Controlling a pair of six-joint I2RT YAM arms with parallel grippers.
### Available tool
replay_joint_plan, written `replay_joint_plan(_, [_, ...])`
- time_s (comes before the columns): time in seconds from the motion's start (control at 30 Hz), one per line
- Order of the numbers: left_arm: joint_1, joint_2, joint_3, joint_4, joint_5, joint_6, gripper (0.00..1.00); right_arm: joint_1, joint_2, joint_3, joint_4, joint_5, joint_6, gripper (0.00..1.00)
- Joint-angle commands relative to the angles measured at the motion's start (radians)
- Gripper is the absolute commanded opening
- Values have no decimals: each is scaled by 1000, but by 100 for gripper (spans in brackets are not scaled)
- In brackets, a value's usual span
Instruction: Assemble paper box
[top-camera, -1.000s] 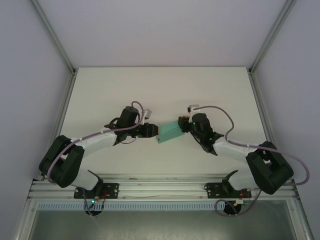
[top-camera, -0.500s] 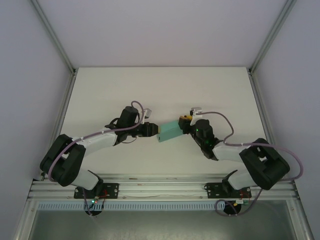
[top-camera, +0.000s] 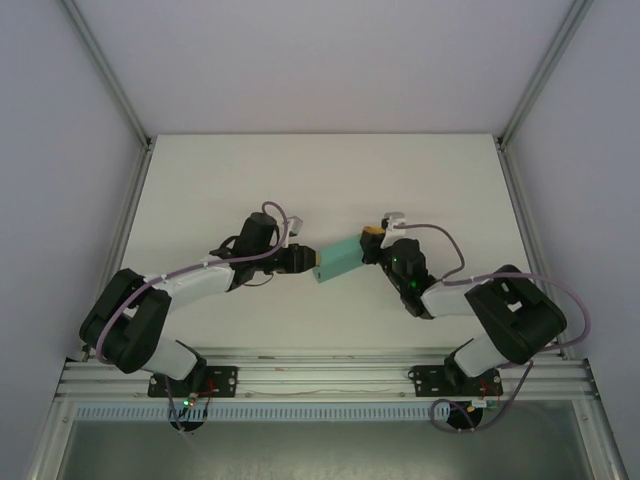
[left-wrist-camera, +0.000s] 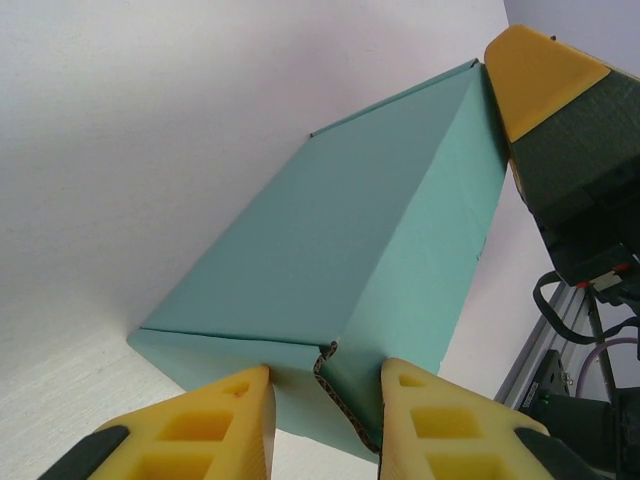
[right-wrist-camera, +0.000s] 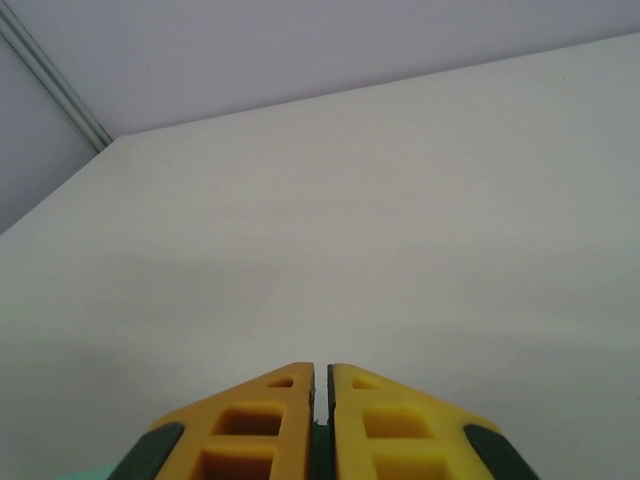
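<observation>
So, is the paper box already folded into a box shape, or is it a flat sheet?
Folded up. The paper box shows full faces meeting along straight edges; whether its ends are fully closed, cannot tell.

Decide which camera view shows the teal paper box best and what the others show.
The left wrist view: the paper box is close up, its folded faces, edges and near flap plain. The top external view shows the box small, a teal block. The right wrist view catches a teal sliver at the bottom edge.
</observation>
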Motion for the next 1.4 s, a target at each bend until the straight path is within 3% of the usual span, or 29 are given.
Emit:
replay_joint_plan(0.0, [0, 67, -52, -177, -163, 21, 28, 24, 33, -69, -378, -83, -29, 3])
replay_joint_plan(0.2, [0, 70, -22, -206, -172, 45, 28, 24, -62, -5, -494, -72, -30, 6])
replay_joint_plan(0.43, [0, 50, 66, -290, -220, 97, 35, 25, -220, 172, -793, -28, 12, 23])
replay_joint_plan(0.7, [-2, 6, 130, -317, -230, 128, 56, 24, -274, 294, -939, 28, 18, 31])
replay_joint_plan(0.8, [-1, -19, 142, -326, -234, 133, 72, 25, -276, 319, -958, 48, 23, 35])
replay_joint_plan(0.87, [-1, -36, 155, -336, -233, 140, 84, 23, -280, 337, -972, 36, 12, 45])
replay_joint_plan(0.9, [-1, -48, 164, -344, -240, 146, 99, 23, -286, 348, -980, 19, -7, 51])
replay_joint_plan(1.0, [0, -87, 203, -378, -283, 162, 100, 24, -294, 381, -1018, -67, -98, 66])
replay_joint_plan(1.17, [0, -183, 262, -447, -452, 189, 100, 22, -282, 458, -1126, -169, -322, 100])
replay_joint_plan(1.27, [3, -226, 281, -494, -552, 205, 100, 22, -261, 498, -1162, -181, -431, 100])
replay_joint_plan(1.37, [4, -254, 275, -504, -589, 196, 100, 21, -236, 551, -1179, -66, -422, 100])
